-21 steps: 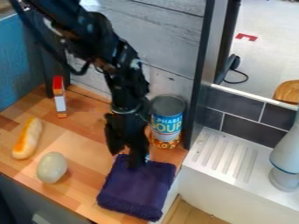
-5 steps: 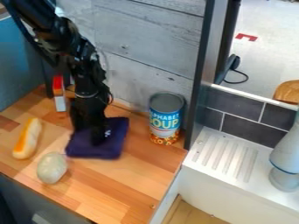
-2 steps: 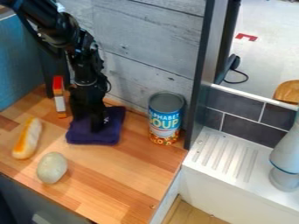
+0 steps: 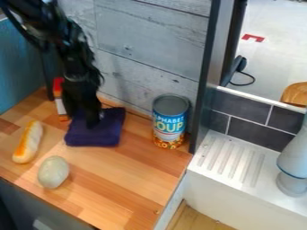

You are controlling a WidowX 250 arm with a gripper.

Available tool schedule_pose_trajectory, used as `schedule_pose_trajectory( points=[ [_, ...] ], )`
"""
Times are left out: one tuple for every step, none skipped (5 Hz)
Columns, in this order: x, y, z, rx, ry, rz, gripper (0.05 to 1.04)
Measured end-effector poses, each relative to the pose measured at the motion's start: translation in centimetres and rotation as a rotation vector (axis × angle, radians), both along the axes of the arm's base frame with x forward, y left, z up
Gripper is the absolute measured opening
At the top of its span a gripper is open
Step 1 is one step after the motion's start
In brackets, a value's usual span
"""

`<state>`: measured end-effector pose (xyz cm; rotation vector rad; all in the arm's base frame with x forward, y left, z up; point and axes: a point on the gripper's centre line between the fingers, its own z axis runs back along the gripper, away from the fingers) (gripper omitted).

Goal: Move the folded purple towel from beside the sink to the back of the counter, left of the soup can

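Purple cloth (image 4: 108,134) beneath the gripper (image 4: 85,122), whose jaws cannot be told open or closed, could wrinkle or shift if sideways contact drags its surface

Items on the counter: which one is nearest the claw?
The purple cloth, directly under the claw; the can, bread, pale egg-shaped item and red-topped box are all farther off.

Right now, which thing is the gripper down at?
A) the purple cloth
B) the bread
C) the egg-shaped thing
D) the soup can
A: the gripper is down at the purple cloth, away from the can, bread and egg shape.
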<state>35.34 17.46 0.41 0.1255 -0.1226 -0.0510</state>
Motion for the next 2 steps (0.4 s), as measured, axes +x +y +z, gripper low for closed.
schedule_pose_trajectory(
  points=[
    [-2.1,0.5,5.7,0.064,-0.141,0.054,1.001],
    [-6.3,0.3,11.3,0.113,-0.303,0.128,1.001]
  ],
)
